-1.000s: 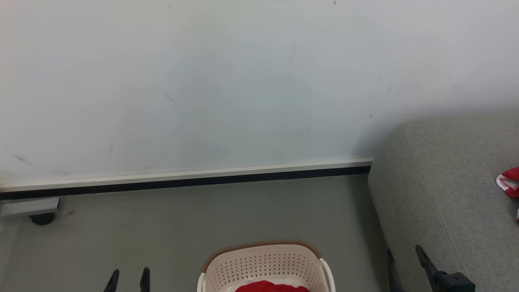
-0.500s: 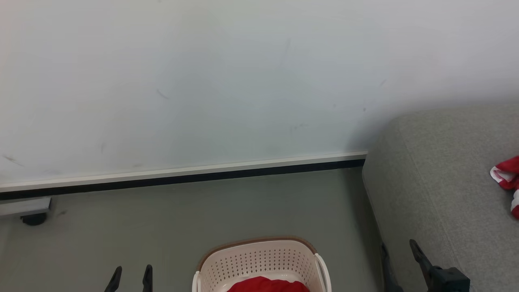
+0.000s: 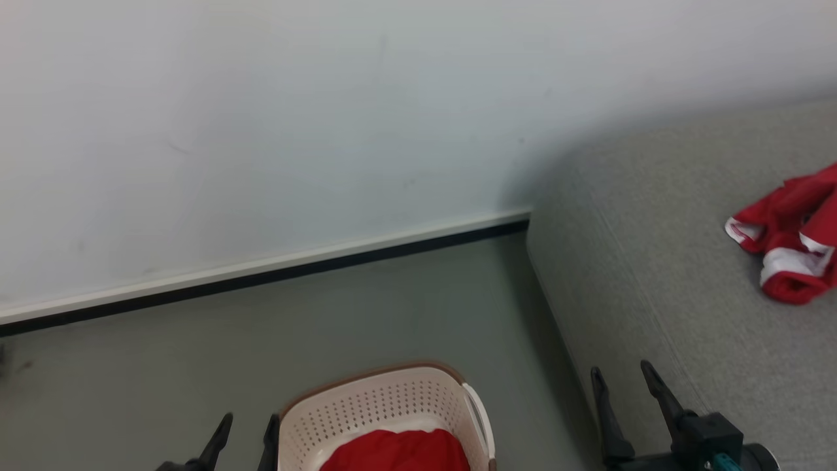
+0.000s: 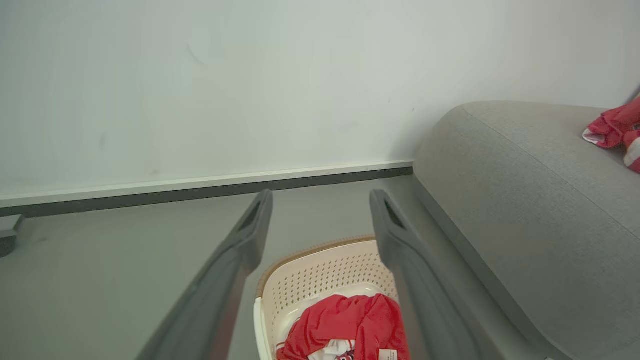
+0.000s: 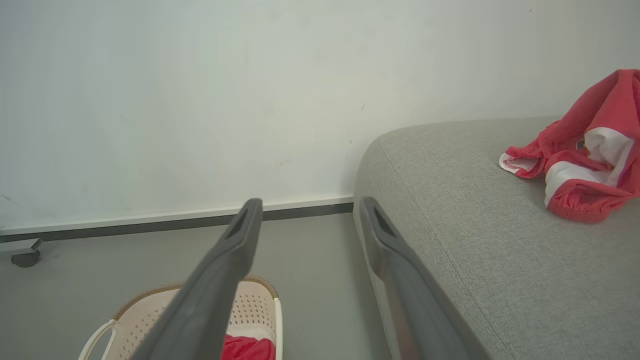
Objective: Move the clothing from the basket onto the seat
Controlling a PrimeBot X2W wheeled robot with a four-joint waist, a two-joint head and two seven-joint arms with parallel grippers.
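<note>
Red soft fabric garment with white patches [image 4: 345, 325]: crumpled in a heap inside the cream perforated plastic laundry basket with a brown rim [image 4: 320, 272]. A little of the basket's pale base shows behind it.

The basket stands on the grey-green floor [image 3: 392, 307], near the left end of the large grey upholstered couch seat [image 3: 654, 275], with a strip of floor between them.

Second red garment with white panels and striped trim [image 5: 585, 165]: bunched on top of the seat, well apart from the basket, at the right edge of the head view.

Left gripper [image 3: 250, 422]: low in the head view, just beside the basket's left wall. Whether it touches the wall cannot be told. Its two long dark fingers are spread and nothing is between them. In the left wrist view they frame the basket and its red heap from above.

Right gripper [image 3: 620, 369]: lower right of the head view, by the seat's near left edge. Its fingers are spread and empty. In the right wrist view one finger lies across the basket and the other across the seat's corner.

Behind everything is a white scuffed wall [image 3: 327, 131], with a pale baseboard over a dark strip [image 3: 294, 265] meeting the seat's end. A small dark castor under a grey base [image 5: 24, 258] sits at the far left by the baseboard.
</note>
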